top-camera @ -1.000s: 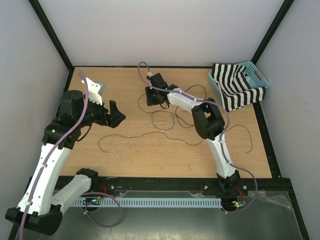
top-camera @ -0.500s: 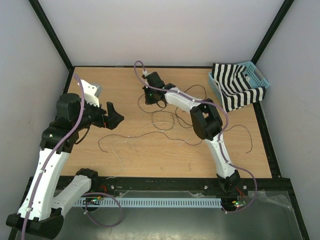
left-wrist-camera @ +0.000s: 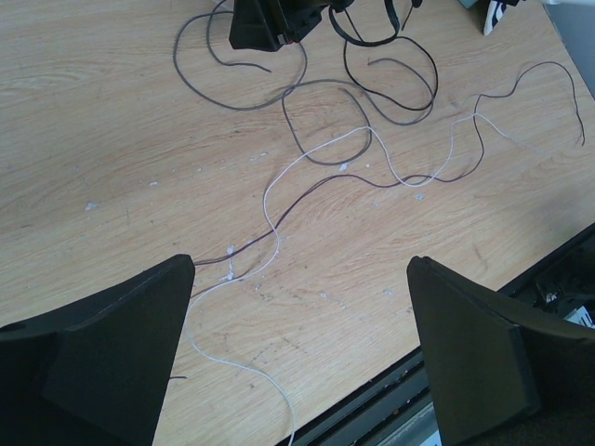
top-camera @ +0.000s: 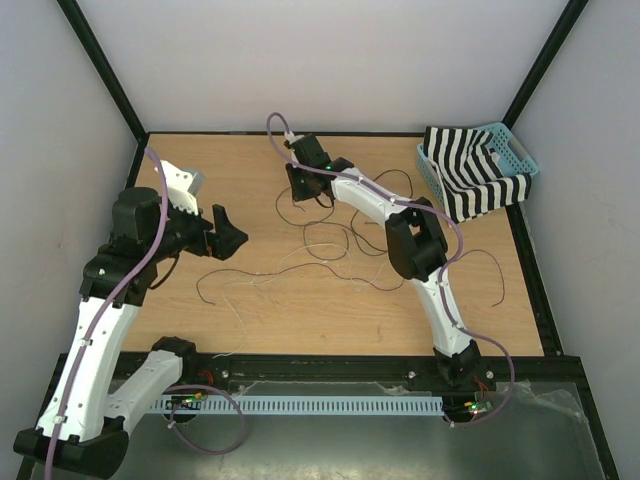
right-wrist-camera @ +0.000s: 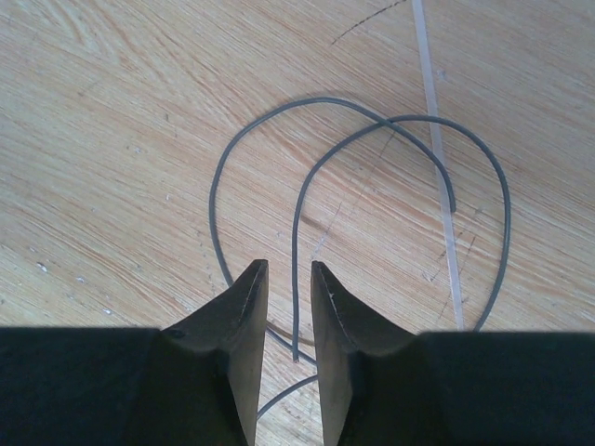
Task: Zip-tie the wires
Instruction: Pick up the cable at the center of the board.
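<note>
The wires (top-camera: 335, 240) lie loose on the wooden table (top-camera: 250, 320) as thin black, grey and white strands curling in loops. In the left wrist view they spread from the far edge to the near edge. My right gripper (top-camera: 300, 195) points down at their far left end. In its wrist view the gripper (right-wrist-camera: 289, 274) is open by a narrow gap, and the cut end of a grey wire (right-wrist-camera: 297, 279) lies on the table between the fingers. My left gripper (top-camera: 232, 228) is wide open and empty, held above the table left of the wires (left-wrist-camera: 302, 269).
A pale flat strip (right-wrist-camera: 439, 158), like a zip tie, lies across the grey loops in the right wrist view. A blue basket (top-camera: 525, 160) holding a black-and-white striped cloth (top-camera: 465, 185) stands at the back right. The table's black front rail (top-camera: 350, 365) runs along the near edge.
My right gripper has risen slightly over the wire ends. My left arm has drawn back a little to the left, still open.
</note>
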`<state>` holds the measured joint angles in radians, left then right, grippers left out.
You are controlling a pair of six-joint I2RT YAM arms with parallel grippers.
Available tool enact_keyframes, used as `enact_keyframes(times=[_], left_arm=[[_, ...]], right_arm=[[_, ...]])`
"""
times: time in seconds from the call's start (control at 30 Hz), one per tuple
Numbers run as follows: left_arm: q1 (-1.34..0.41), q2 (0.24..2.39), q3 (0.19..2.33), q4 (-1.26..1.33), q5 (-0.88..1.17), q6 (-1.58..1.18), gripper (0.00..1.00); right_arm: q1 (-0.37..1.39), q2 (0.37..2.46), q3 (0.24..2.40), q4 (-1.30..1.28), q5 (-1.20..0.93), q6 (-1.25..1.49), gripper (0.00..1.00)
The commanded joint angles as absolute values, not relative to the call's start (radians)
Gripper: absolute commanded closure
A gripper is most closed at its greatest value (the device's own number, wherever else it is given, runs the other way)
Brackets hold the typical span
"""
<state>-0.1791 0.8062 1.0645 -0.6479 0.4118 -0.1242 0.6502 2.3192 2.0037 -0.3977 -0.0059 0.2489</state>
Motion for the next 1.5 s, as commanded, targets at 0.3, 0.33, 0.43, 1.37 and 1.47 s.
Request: enact_keyframes(times=[0.3,0.33,0.43,1.37,1.47], left_arm=[[-0.166,0.809,1.063,-0.644,0.439,-0.126,0.01],[-0.166,0.812,1.063,-0.644,0.439,-0.124,0.01],[-0.164,0.819,1.065,-0.644,0.439,-0.123,0.01],[-0.147,0.954,1.163,-0.593,0.447,-0.135,0.01],[-0.147,0.988,1.155,-0.556,0.471,-0.149,0.01]], right_arm=[[0.658,2.374,2.024,-0.476,0.004,0.221,0.64],[0.658,2.377,2.026,-0.477,0.001,0.221,0.65],[0.657,2.38,2.028,-0.479,-0.011,0.221,0.68],[0.656,1.978,2.346,-0.512,0.019,0.195,1.0],[0.648,1.918,2.36,-0.511,0.012,0.191,1.0]])
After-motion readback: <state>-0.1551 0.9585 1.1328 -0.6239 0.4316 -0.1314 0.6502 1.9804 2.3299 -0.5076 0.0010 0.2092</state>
